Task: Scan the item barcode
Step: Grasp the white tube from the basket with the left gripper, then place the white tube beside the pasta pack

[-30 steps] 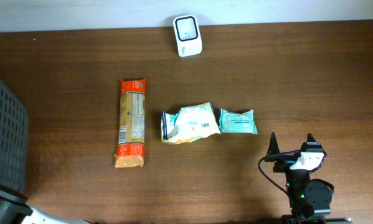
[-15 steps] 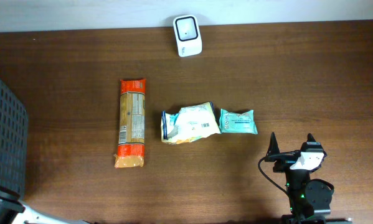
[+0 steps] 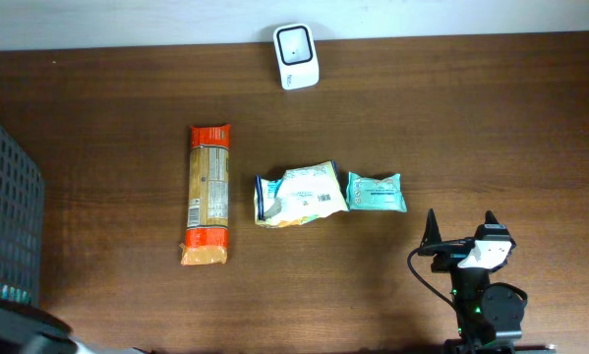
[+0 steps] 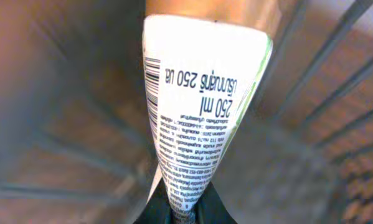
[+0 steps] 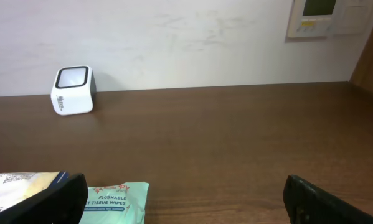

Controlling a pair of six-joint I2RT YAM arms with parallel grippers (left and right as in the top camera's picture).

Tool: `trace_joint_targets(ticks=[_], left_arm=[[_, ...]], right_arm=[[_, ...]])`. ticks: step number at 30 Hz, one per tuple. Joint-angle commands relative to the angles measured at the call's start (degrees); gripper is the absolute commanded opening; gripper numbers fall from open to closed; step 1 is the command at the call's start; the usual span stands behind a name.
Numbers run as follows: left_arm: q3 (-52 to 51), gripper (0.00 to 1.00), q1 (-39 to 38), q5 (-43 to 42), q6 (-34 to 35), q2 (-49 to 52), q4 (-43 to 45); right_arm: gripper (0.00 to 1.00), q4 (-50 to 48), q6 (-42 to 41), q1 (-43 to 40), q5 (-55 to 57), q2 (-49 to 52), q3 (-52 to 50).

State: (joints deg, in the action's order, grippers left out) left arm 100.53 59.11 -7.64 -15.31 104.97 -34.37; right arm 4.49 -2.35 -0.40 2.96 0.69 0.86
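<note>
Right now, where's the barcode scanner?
Overhead view: the white scanner sits at the far edge of the table, near its middle, straight beyond the crumpled snack bag.

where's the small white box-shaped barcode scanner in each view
Overhead: the white barcode scanner sits top centre.
Left wrist: not in it; a white printed tube fills the frame.
Right wrist: upper left.
Shared landmark: the teal wipes packet, right of centre overhead, bottom left in the right wrist view.
</note>
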Motion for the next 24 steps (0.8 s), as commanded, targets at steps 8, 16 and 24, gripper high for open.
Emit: trace_joint_targets(ticks=[8,16,24], left_arm=[[4.72,0.0,-31.01,-13.33,13.16,-20.76,-21.18],[-15.13,0.0,-54.29,1.81,16.24,-8.72,-22.08],[-25.81,0.0,-54.99,7.67,17.7,0.52,-11.89]], right_arm=[[0.99,0.5,0.42,-0.37,0.7,-0.28,-0.22],[0.99,0.5,0.42,-0.37,0.7,-0.26,-0.22],[0.99,0.5,0.42,-0.37,0.68,-0.28,-0.22]])
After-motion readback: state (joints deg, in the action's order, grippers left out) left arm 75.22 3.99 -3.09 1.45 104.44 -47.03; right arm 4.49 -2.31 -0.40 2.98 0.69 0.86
